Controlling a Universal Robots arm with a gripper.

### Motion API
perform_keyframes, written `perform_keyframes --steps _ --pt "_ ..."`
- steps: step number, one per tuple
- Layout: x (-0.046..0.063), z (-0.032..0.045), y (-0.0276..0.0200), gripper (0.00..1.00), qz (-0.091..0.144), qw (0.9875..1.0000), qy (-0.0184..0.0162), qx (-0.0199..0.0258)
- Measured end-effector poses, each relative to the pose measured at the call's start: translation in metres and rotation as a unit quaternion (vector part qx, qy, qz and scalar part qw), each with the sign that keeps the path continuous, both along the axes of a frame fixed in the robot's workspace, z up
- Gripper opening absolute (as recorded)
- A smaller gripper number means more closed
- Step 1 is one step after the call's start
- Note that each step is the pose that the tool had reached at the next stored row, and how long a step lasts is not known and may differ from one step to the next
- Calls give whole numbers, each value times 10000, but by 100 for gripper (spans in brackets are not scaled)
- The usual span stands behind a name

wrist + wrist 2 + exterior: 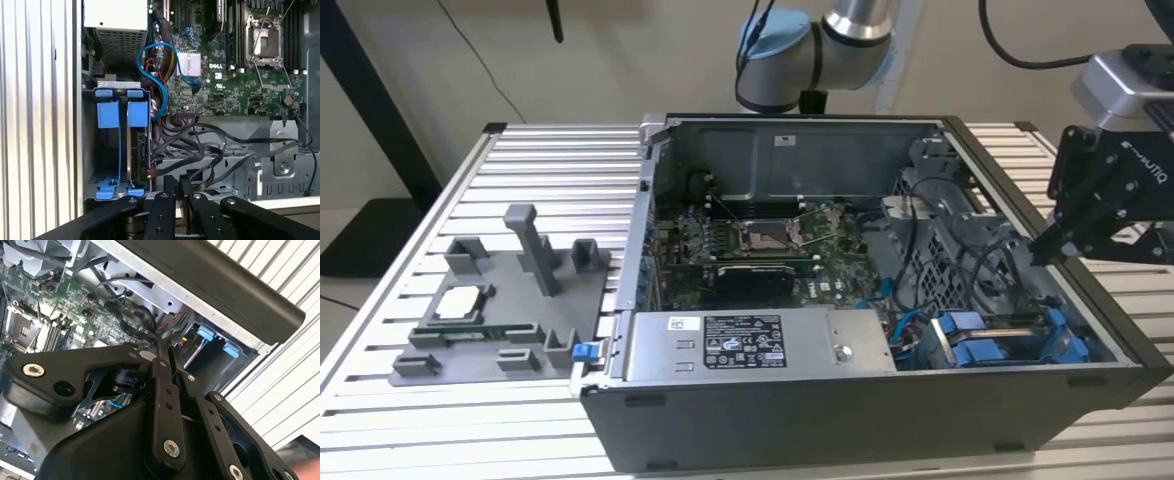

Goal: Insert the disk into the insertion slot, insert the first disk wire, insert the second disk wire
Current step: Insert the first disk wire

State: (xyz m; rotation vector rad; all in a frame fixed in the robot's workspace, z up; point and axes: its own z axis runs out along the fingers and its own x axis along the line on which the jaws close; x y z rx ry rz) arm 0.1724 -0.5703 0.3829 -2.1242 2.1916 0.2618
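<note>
Disk, flat grey drive seen edge-on in bright blue plastic carrier (141,150), seated upright in insertion slot of dark grey drive cage (114,86), long axis pointing toward black two-fingered tool (177,179). Tool fingers pressed nearly together, nothing plainly pinched, hanging just short of disk's near end. Loose black wires (200,150) draped between. White printed label on silver power-supply box (744,343), print left unread. All atop slatted metal worktop (480,420).
</note>
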Motion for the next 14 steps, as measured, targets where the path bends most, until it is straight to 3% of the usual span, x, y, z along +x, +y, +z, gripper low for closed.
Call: perform_keyframes --steps 8,14 --pt "-276 35 -7 0 1 10000 0 2" --pt "-474 45 -53 0 0 10000 -22 1"
